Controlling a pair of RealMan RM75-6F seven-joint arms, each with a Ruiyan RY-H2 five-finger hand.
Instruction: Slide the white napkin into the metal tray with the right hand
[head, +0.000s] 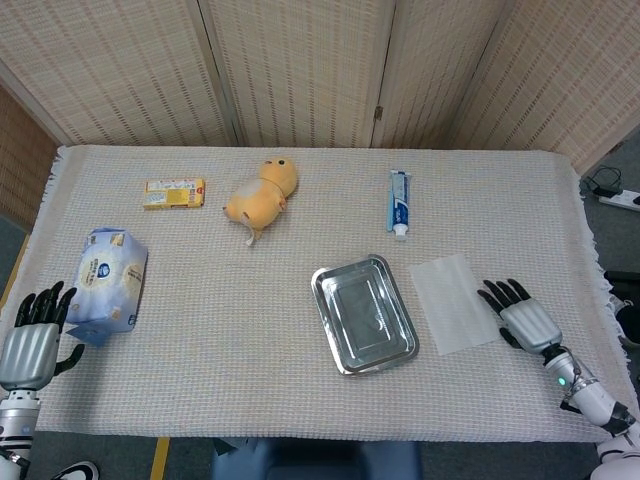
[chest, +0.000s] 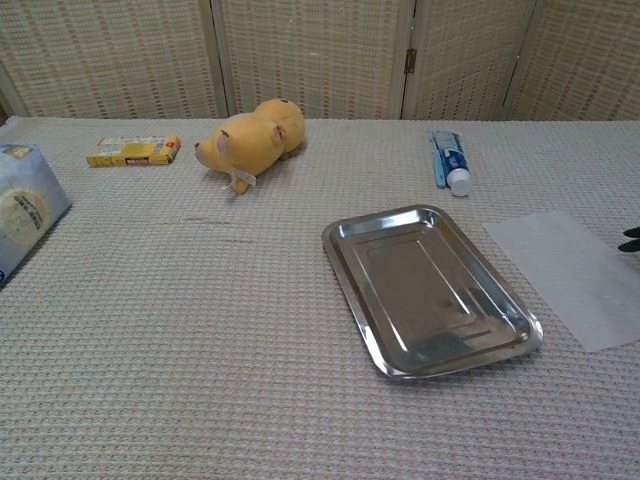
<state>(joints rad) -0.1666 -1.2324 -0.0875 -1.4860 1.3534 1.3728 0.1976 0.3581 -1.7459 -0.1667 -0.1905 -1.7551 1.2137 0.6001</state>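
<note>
The white napkin lies flat on the cloth just right of the metal tray, which holds nothing. My right hand is at the napkin's right edge with its fingers spread, the dark fingertips reaching the napkin's border; whether they press it I cannot tell. My left hand is held above the table's front left, fingers apart, holding nothing.
A blue tissue pack lies beside the left hand. A yellow box, a yellow plush toy and a toothpaste tube lie along the back. The table's right edge is close behind the right hand.
</note>
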